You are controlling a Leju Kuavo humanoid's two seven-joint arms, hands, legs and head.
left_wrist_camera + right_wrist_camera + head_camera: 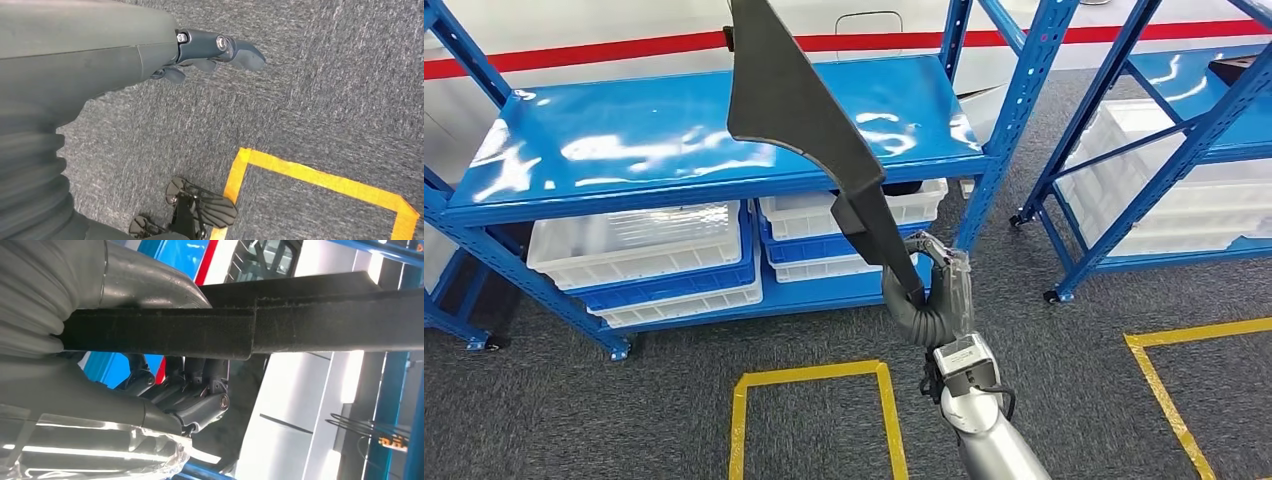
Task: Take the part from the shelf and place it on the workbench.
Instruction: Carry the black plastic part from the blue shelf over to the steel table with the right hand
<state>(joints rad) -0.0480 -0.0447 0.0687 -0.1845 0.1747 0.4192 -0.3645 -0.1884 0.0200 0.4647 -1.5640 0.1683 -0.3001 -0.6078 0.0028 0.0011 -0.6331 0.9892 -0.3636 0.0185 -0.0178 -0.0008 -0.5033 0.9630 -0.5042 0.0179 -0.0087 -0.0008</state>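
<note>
A long, dark grey part (809, 120), broad and curved at its upper end and narrow below, stands upright in front of the blue shelf (674, 150), gripped at its narrow end by the right hand (929, 290). The right wrist view shows its rough, fibrous edge (240, 330). The left hand (210, 52) hangs over grey carpet (325, 90), fingers nearly straight, holding nothing.

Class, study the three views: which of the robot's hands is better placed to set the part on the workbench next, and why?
Right. The right hand already grips the dark part by its narrow end, lifted in front of the blue shelf. The left hand hangs over the carpet, holding nothing.
</note>
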